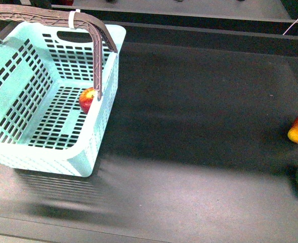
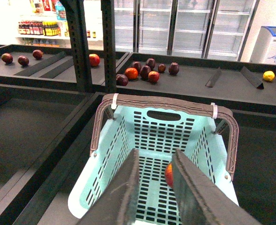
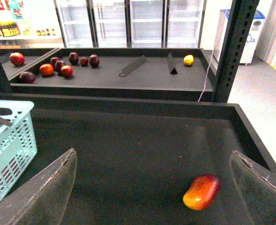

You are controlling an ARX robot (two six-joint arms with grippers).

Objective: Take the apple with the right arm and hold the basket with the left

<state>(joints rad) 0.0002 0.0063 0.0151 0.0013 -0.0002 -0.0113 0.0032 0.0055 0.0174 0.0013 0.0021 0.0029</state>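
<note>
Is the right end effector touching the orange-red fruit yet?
Apart. The right wrist view shows the orange-red fruit lying on the dark shelf, with bare surface separating it from both open right end effector fingers.

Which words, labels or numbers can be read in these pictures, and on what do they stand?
None can be read.
The chest freezer bears blue lettering, too blurred to read.
The bottles and packets on the far shelves carry labels too small to read.
The basket and apple show no text.

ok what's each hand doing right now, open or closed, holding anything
Left hand: fingers slightly apart above the basket, nothing visibly held; open or closed cannot be told.
Right hand: open wide, empty.
</note>
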